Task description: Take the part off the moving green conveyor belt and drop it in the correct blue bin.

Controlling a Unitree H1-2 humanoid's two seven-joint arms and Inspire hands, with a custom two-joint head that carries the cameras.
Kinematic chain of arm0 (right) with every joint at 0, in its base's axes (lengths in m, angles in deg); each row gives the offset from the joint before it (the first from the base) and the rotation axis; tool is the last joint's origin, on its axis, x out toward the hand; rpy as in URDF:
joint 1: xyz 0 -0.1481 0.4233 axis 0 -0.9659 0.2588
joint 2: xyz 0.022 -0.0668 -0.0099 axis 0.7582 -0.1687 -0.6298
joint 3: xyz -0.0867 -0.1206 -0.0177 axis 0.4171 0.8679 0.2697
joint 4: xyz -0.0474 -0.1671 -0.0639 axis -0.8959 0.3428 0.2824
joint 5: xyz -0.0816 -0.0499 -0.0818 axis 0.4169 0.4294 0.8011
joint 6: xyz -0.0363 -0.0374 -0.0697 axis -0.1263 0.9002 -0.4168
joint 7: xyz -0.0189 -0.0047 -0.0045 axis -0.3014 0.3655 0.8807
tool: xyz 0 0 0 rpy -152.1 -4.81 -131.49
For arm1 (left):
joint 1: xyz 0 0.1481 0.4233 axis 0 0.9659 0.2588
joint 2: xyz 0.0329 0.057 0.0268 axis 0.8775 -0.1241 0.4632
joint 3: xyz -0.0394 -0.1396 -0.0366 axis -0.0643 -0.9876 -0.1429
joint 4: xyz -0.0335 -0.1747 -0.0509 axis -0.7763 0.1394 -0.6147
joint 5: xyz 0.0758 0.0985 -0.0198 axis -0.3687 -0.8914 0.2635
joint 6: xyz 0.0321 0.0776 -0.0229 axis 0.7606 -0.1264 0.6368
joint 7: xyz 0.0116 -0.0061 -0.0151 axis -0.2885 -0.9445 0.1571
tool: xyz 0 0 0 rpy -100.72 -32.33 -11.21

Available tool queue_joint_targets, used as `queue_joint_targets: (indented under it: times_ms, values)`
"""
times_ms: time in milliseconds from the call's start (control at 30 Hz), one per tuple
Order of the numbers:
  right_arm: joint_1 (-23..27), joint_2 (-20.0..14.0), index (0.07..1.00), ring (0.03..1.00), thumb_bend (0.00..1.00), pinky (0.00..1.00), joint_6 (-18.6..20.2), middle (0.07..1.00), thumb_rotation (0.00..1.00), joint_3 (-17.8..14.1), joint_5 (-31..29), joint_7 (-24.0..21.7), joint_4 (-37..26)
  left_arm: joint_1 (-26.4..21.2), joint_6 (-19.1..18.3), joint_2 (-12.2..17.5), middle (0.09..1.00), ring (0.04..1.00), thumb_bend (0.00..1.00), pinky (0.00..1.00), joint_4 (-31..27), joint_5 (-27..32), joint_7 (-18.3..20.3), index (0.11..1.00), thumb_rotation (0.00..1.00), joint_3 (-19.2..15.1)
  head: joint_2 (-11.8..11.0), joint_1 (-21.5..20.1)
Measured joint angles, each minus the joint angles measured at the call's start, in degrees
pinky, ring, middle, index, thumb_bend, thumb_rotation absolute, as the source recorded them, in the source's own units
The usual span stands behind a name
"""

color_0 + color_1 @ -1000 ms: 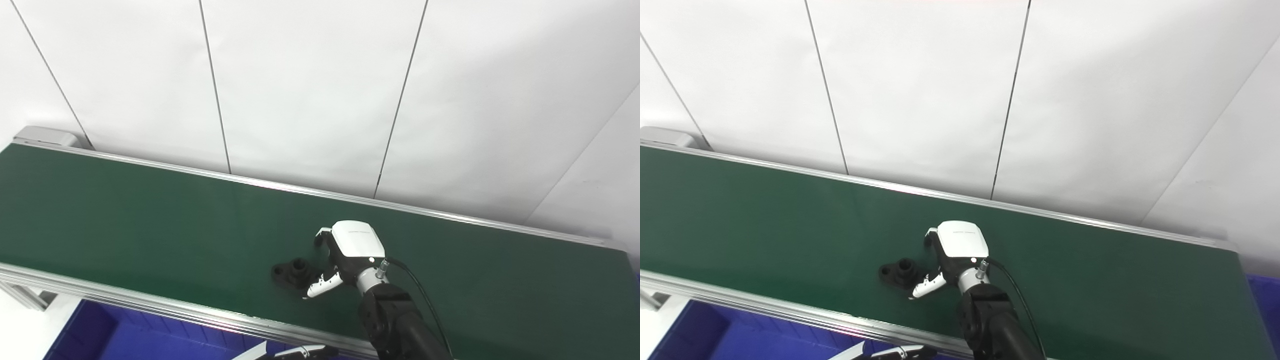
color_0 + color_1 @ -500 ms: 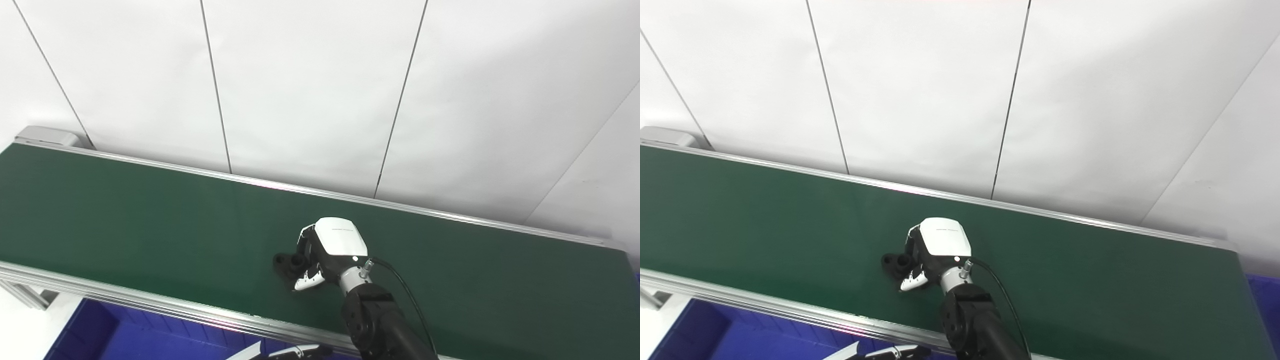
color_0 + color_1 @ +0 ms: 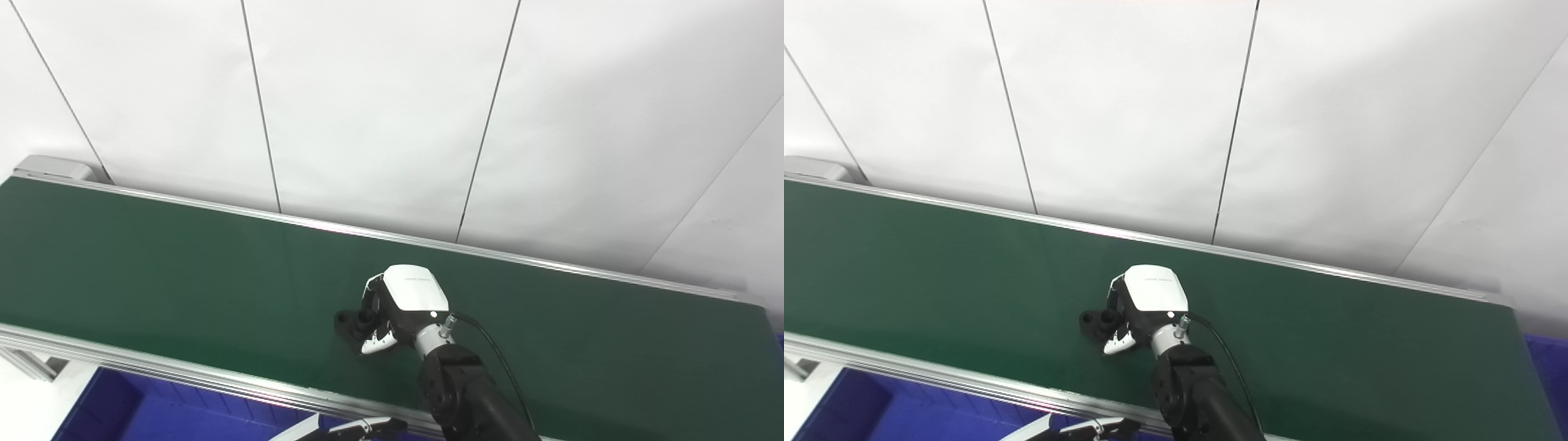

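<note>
The right hand [image 3: 398,306] lies low over the green belt [image 3: 153,269], its white back turned up and its fingers [image 3: 369,301] curled over the right end of the small black part [image 3: 350,323], with the thumb [image 3: 375,344] tucked against the near side. That puts the part between thumb and fingers, which looks like a pinch closing on it, though whether the grip is firm cannot be told because the hand covers the contact. The part sits flat on the belt, toward the near rail [image 3: 184,376], its left lobe showing clear of the hand. Coming from the side suits a low, flat piece. The left hand [image 3: 1078,427] waits below the rail at the bottom edge, too little showing to tell its state. A blue bin [image 3: 122,410] lies below the rail at lower left, within easy reach for the drop.
</note>
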Motion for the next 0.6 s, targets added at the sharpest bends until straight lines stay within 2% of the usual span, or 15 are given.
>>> queue_joint_targets:
  times_ms: [167, 600]
  values:
    - [-0.36, -1.07, 0.482, 0.201, 0.52, 0.14, 0.05, 0.291, 0.13, -0.13, -0.1, -1.21, -2.03, -0.55, 0.0, 0.0, 0.963, 0.925, 0.5, 0.84, -0.04, 0.12, 0.15, 0.931, 0.35, 0.01, 0.53, -0.61]
    - [-4.29, -2.79, 0.486, 0.196, 0.52, 0.13, 0.25, 0.293, 0.13, -2.9, -1.27, -2.12, -10.87, -1.25, 0.0, 0.04, 0.962, 0.924, 0.51, 0.85, -0.53, 0.17, 0.52, 0.934, 0.39, -0.36, 1.41, -1.14]
